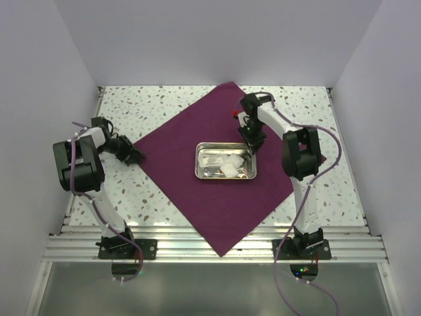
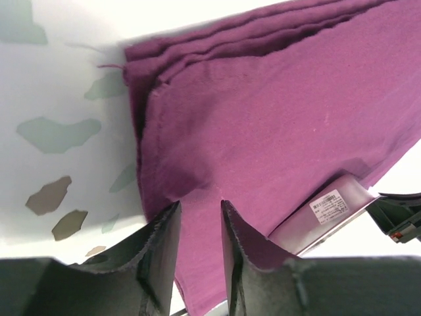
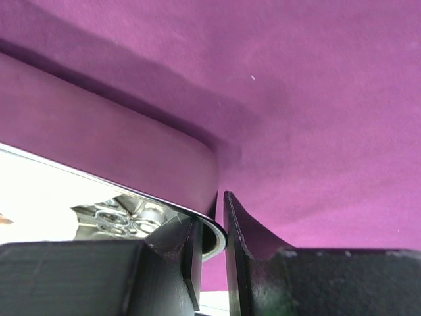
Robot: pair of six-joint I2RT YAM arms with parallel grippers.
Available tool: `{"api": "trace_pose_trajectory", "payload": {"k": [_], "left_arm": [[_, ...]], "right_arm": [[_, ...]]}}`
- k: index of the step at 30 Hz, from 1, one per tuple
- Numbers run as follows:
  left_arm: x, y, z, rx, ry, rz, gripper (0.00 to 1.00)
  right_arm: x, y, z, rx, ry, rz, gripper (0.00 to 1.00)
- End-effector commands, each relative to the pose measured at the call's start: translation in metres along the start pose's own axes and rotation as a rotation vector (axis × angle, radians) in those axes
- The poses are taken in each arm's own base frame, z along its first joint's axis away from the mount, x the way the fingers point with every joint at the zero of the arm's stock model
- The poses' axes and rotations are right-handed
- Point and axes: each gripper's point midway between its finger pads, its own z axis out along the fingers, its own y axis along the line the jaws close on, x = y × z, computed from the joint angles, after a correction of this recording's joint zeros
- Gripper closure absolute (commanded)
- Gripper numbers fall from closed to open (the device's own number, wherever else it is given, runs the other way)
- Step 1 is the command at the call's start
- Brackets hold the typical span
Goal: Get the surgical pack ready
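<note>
While surgical pack (image 1: 197, 197) lies spread flat as diamond across speckled surface (image 1: 316, 112), metal tray (image 1: 198, 161) sits at its centre. Right jaws clamped on tray's far-right rim. Left jaws at pack's left corner, narrow gap; grip on cloth unclear.

Deep purple-maroon square cloth sheet (image 1: 217, 197), plain; shiny silver rectangular metal tray (image 1: 197, 161); white tabletop (image 1: 145, 197) speckled with grey and brown terrazzo flecks; plain white walls (image 1: 217, 39).

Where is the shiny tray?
In the top view, the metal tray sits mid-table on the purple cloth; the right arm has its jaws straddling the tray's far right corner.
</note>
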Motion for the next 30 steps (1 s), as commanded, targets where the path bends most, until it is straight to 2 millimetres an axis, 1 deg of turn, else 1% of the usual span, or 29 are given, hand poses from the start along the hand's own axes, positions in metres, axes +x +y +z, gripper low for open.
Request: {"api": "trace_pose_trajectory", "payload": {"k": [1, 3, 4, 6, 7, 9, 10, 12, 13, 15, 16, 17, 19, 20, 21, 22, 23, 24, 25, 26, 27, 28, 29, 30], "left_arm": [[-0.002, 0.017, -0.003, -0.084, -0.065, 0.069, 0.63], [0.001, 0.011, -0.007, -0.071, -0.073, 0.088, 0.62], [0.003, 0.007, -0.009, -0.062, -0.075, 0.096, 0.62], [0.005, 0.002, -0.012, -0.045, -0.078, 0.107, 0.61], [0.006, -0.001, -0.014, -0.034, -0.078, 0.112, 0.61], [0.007, -0.007, -0.019, -0.025, -0.089, 0.128, 0.59], [0.008, -0.010, -0.021, -0.013, -0.091, 0.135, 0.58], [0.009, -0.017, -0.028, -0.001, -0.104, 0.150, 0.57], [0.008, -0.020, -0.030, 0.006, -0.111, 0.156, 0.56], [0.008, -0.027, -0.036, 0.017, -0.123, 0.171, 0.55], [0.007, -0.030, -0.039, 0.024, -0.130, 0.176, 0.55], [0.008, -0.035, -0.043, 0.034, -0.139, 0.187, 0.54], [0.010, -0.043, -0.048, 0.050, -0.143, 0.193, 0.53], [0.013, -0.048, -0.051, 0.058, -0.144, 0.205, 0.53], [0.016, -0.052, -0.051, 0.060, -0.142, 0.212, 0.53], [0.018, -0.055, -0.052, 0.060, -0.144, 0.222, 0.53], [0.025, -0.061, -0.053, 0.063, -0.139, 0.240, 0.53], [0.028, -0.064, -0.053, 0.065, -0.134, 0.250, 0.52], [0.033, -0.067, -0.052, 0.066, -0.128, 0.261, 0.52], [0.042, -0.072, -0.051, 0.069, -0.113, 0.283, 0.52], [0.047, -0.074, -0.050, 0.069, -0.105, 0.297, 0.52], [0.053, -0.076, -0.048, 0.070, -0.095, 0.308, 0.52], [0.063, -0.084, -0.047, 0.084, -0.086, 0.344, 0.52], [0.068, -0.086, -0.046, 0.086, -0.082, 0.359, 0.52]], "right_arm": [[-0.005, -0.006, -0.003, 0.068, 0.015, -0.021, 0.94], [-0.010, -0.004, -0.006, 0.064, -0.009, -0.007, 0.92], [-0.012, -0.002, -0.006, 0.049, -0.017, 0.000, 0.88], [-0.013, -0.001, -0.007, 0.045, -0.020, 0.006, 0.85], [-0.014, 0.000, -0.006, 0.045, -0.020, 0.015, 0.79], [-0.011, 0.001, -0.005, 0.043, -0.011, 0.045, 0.73], [-0.011, 0.006, -0.007, 0.017, -0.019, 0.051, 0.68], [-0.011, 0.008, -0.009, 0.013, -0.034, 0.083, 0.62], [-0.009, 0.011, -0.013, -0.001, -0.043, 0.097, 0.56], [-0.009, 0.012, -0.017, -0.012, -0.066, 0.150, 0.50], [-0.011, 0.013, -0.027, -0.026, -0.092, 0.170, 0.48], [-0.012, 0.012, -0.031, -0.035, -0.104, 0.189, 0.48], [-0.013, 0.004, -0.044, -0.039, -0.134, 0.278, 0.47], [-0.014, 0.005, -0.060, -0.069, -0.170, 0.305, 0.48], [-0.011, -0.003, -0.065, -0.077, -0.177, 0.375, 0.47], [-0.010, -0.005, -0.071, -0.082, -0.193, 0.404, 0.47], [-0.009, -0.008, -0.079, -0.090, -0.218, 0.431, 0.47], [-0.003, -0.010, -0.091, -0.095, -0.240, 0.467, 0.47], [0.001, -0.011, -0.097, -0.088, -0.254, 0.479, 0.46], [0.005, -0.011, -0.102, -0.081, -0.260, 0.485, 0.46], [0.017, -0.007, -0.107, -0.083, -0.261, 0.493, 0.46], [0.023, -0.004, -0.109, -0.085, -0.261, 0.488, 0.46], [0.026, 0.000, -0.111, -0.094, -0.274, 0.481, 0.46], [0.042, 0.008, -0.115, -0.104, -0.281, 0.473, 0.46]]}}
